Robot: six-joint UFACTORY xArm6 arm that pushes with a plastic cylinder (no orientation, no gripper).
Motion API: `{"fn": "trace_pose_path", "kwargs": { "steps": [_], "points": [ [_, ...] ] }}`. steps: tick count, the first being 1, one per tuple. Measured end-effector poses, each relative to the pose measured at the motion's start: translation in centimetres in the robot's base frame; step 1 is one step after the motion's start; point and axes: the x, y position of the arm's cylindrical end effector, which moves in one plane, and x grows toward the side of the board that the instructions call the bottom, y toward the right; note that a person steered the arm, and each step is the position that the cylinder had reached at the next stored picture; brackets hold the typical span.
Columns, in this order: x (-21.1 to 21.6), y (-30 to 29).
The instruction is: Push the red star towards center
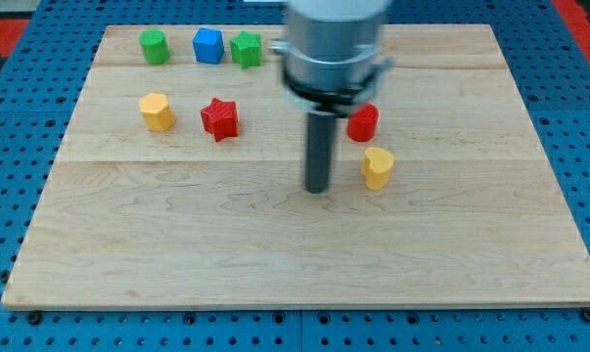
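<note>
Near the board's upper left lies the red star (219, 118), just right of the yellow hexagonal block (158, 111) and apart from it. It has no clear long axis; one point faces the view's top. My tip (318, 188) is moving, well to its right, near the board's (275, 264) centre, left of the yellow heart-like block (378, 167). No pincer exists to open or close.

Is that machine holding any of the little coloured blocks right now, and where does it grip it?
Nothing is held. My tip is a bare rod touching no block, with the red star off to the view's left and the yellow block to its right.
</note>
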Motion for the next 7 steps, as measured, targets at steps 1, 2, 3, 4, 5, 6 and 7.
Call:
{"fn": "trace_pose_path", "kwargs": {
  "steps": [1,2,3,4,5,6,7],
  "points": [
    [-4.6,-10.7],
    [-6.7,-12.5],
    [-6.9,-12.5],
    [-7.7,-12.5],
    [-7.8,-12.2],
    [-7.8,-12.0],
    [-7.8,-12.2]
  ]
}}
